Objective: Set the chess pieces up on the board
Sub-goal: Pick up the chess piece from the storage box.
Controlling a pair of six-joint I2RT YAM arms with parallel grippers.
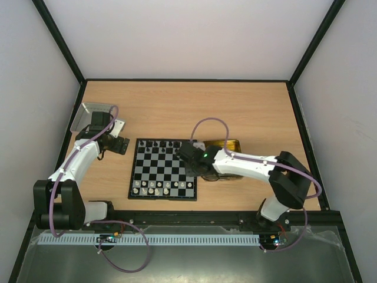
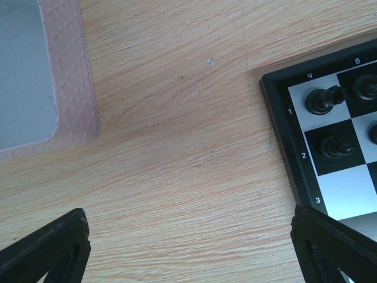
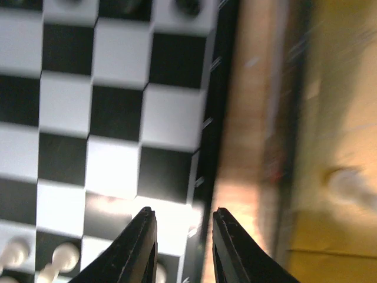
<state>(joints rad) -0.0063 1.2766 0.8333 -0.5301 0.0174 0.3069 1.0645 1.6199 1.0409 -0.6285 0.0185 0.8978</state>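
Several cream chess pieces [image 1: 152, 190] line the checkered board [image 1: 162, 168]'s near edge.

Robot lab cell: white panels [image 1: 188, 35] enclose a wooden table [image 1: 235, 106].

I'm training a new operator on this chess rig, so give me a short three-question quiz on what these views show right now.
1. True or false: the left gripper is shut on a chess piece.
2. The right gripper hovers over: A) the board at its right edge, on the side toward the gold tray; B) the board's left edge; C) the board's centre.
3. In the top view, what colour are the chess pieces on the board's far row?

Key:
1. False. Its jaws stand wide open over the bare table.
2. A.
3. Black.
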